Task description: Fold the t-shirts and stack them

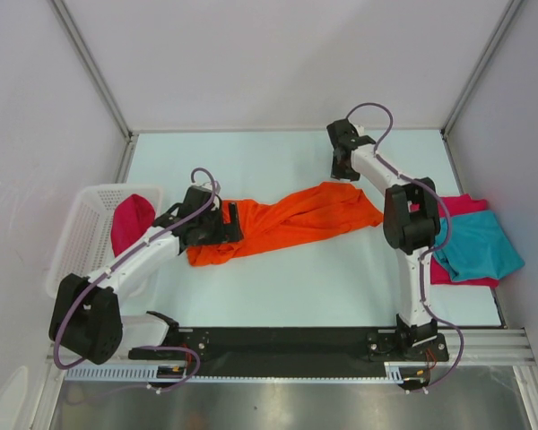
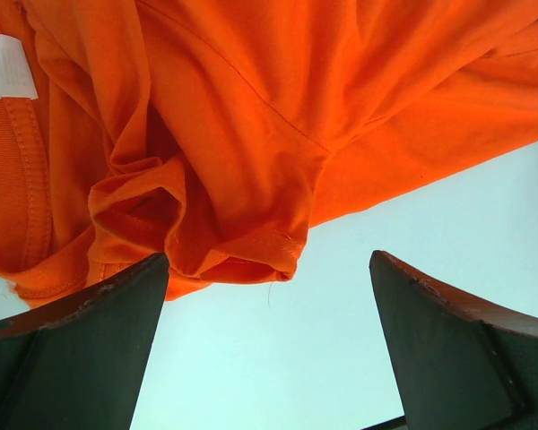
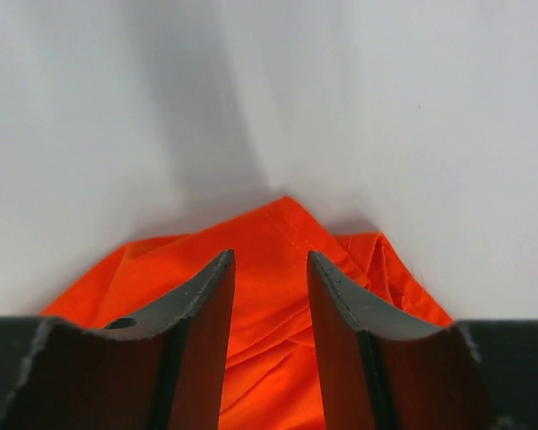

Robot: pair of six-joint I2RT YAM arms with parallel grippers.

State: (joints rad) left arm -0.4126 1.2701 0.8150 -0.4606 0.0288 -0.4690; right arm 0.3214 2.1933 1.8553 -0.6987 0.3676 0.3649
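An orange t-shirt point(image 1: 287, 219) lies stretched in a crumpled band across the middle of the table. My left gripper point(image 1: 229, 224) sits at its left end, wide open; in the left wrist view the bunched orange t-shirt point(image 2: 251, 116) lies just beyond the left gripper point(image 2: 269, 260), with bare table between the fingers. My right gripper point(image 1: 343, 172) is over the shirt's far right corner, jaws apart. In the right wrist view that corner of the orange t-shirt point(image 3: 278, 224) shows under and between the fingers of the right gripper point(image 3: 270, 255). A teal t-shirt point(image 1: 477, 246) lies on a crimson one point(image 1: 466, 205) at the right.
A white mesh basket point(image 1: 81, 224) stands at the left edge with a crimson t-shirt point(image 1: 131, 222) inside. The enclosure's walls close in the back and sides. The orange shirt's white neck label point(image 2: 5, 67) shows near its collar.
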